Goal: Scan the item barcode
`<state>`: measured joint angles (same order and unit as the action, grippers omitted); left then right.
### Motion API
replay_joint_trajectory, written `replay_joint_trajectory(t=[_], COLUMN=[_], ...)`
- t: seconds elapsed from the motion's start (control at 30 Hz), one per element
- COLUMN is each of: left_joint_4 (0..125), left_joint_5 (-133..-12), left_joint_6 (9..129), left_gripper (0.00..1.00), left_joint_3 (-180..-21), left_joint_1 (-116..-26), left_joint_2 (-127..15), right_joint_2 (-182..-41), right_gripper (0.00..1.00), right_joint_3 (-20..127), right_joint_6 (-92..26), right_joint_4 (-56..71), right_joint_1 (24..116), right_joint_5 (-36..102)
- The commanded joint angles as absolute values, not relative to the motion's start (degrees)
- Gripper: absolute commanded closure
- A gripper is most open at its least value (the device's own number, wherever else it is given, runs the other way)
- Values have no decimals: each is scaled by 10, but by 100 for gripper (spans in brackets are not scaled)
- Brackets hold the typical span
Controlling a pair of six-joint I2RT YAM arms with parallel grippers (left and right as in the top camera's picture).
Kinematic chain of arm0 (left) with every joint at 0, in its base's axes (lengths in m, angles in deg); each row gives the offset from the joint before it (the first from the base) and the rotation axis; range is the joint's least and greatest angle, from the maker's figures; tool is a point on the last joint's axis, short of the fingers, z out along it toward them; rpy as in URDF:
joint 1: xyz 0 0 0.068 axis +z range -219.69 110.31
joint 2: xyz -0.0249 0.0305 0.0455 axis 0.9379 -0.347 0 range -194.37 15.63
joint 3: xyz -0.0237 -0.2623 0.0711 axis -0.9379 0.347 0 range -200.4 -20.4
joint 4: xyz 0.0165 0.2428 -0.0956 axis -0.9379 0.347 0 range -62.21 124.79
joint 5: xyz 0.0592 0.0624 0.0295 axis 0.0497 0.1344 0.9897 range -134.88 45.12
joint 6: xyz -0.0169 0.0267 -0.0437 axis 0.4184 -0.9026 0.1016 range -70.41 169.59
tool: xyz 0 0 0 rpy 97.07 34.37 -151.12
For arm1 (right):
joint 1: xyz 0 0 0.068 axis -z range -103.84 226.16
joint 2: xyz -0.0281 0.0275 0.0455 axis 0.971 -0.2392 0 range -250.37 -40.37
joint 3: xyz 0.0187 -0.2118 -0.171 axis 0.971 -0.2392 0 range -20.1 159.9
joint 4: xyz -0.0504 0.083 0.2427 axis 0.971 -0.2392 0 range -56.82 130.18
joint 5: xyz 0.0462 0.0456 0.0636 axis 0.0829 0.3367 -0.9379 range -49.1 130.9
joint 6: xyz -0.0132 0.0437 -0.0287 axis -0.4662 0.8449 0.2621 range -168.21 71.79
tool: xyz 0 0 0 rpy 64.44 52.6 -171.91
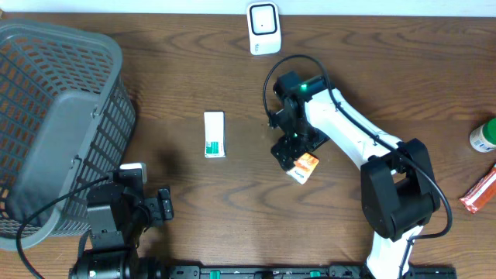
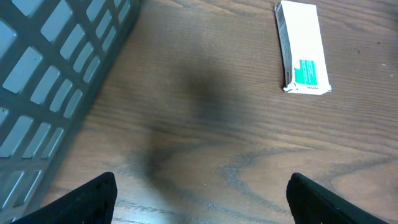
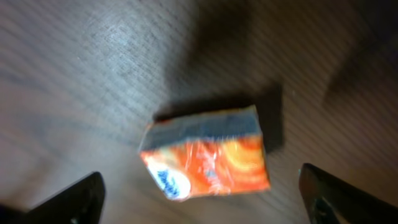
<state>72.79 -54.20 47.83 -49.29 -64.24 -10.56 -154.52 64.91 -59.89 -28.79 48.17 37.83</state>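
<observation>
While the right hand [image 3: 205,198] hangs wide over a small orange glossy box [image 3: 208,162] mid-frame, the left hand [image 2: 205,200] gapes wide; both empty.

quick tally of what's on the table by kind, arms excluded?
Boxes: 2 (white-and-green box, orange box)
Bottles: 1 (green-capped bottle)
Packets: 1 (orange packet)
Baskets: 1 (grey mesh basket)
Scanners: 1 (white scanner)
Total: 6

Orange packet [image 3: 211,163], white box [image 1: 215,133] with green panel, grey lattice basket [image 1: 110,133], brown wood-grain table [image 1: 178,77]
</observation>
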Motion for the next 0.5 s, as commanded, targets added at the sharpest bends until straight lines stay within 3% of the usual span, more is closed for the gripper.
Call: replay_joint_trajectory(t=[0.0,0.47], left_joint_4=[728,728], left_joint_5=[-547,-547], left_joint_6=[470,470], left_gripper=[12,12], left_joint_3=[-493,-493], left_joint_1=[-644,-644], left_joint_2=[-105,-105], right_joint_2=[-1539,-1539], right_gripper=[8,6], right_joint_3=[615,476], right_joint_6=[-659,-631], right_joint_4=[-269,-130], right_joint_1=[481,479], right_joint_5=[391,376])
